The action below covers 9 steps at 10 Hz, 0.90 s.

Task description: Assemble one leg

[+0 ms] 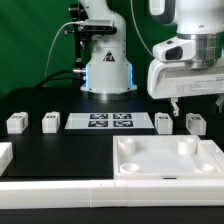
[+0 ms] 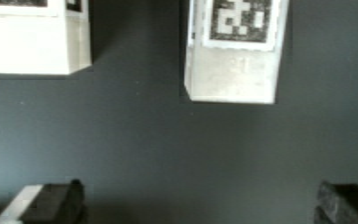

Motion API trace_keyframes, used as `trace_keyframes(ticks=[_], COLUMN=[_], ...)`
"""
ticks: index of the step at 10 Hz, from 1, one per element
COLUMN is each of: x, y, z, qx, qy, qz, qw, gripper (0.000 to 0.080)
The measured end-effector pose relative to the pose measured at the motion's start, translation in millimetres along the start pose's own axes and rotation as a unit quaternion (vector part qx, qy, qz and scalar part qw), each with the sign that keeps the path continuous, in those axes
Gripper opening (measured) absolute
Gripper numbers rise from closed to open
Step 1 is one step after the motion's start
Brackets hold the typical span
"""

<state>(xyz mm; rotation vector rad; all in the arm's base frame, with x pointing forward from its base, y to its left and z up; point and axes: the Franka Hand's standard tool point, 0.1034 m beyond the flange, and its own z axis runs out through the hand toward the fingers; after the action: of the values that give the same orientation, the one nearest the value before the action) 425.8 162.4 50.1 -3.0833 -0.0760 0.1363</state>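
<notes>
Starting nearest in the exterior view, a white tray point(image 1: 170, 160) sits on the dark worktop point(image 1: 60, 150). Behind it runs a row: one leg point(image 1: 164, 122) and a second leg point(image 1: 196, 123) on that view's right, the marker board point(image 1: 112, 122) centrally, two more legs point(image 1: 50, 122) left. The end effector point(image 1: 183, 101) hangs above the right pair, clear of both. Both views show its fingers point(image 2: 51, 202) spread wide, gripping nothing.

Arm point(image 1: 185, 45): upper part was cut off by the exterior view's top and right edges.
Tray point(image 1: 150, 172): one side was lost past the exterior view's right edge.
White part point(image 1: 4, 153): lay mostly outside the exterior view's left edge.
Wrist view, leg point(image 2: 229, 75): tag was cropped by the frame.
Second leg point(image 2: 25, 45): was cropped on two sides.
Gripper point(image 2: 201, 205): fingertips point(image 2: 51, 203) were blurred; only their ends showed.
</notes>
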Motion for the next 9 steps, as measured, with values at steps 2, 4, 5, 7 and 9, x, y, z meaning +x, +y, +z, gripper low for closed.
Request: trace_keyframes(ticks=[2,4,5,7,9], x=[-10.5,-12.4,-16.2,-14.3,-13.1], y=[1.1,-4.8,-3.9,-3.3,-5.8], z=[5.1,3.6,2.4,6.2,11.6], qx=[-0.008,-0.001,-0.001,-0.003,-0.002], qy=[-0.046,-0.186,-0.252,-0.336,-0.335], qz=[-0.002,0.009,0.014,0.015,0.015], qw=[0.999,0.982,0.968,0.942,0.942], gripper=[0.0649,0.0649,0.0649,0.0649,0.0649])
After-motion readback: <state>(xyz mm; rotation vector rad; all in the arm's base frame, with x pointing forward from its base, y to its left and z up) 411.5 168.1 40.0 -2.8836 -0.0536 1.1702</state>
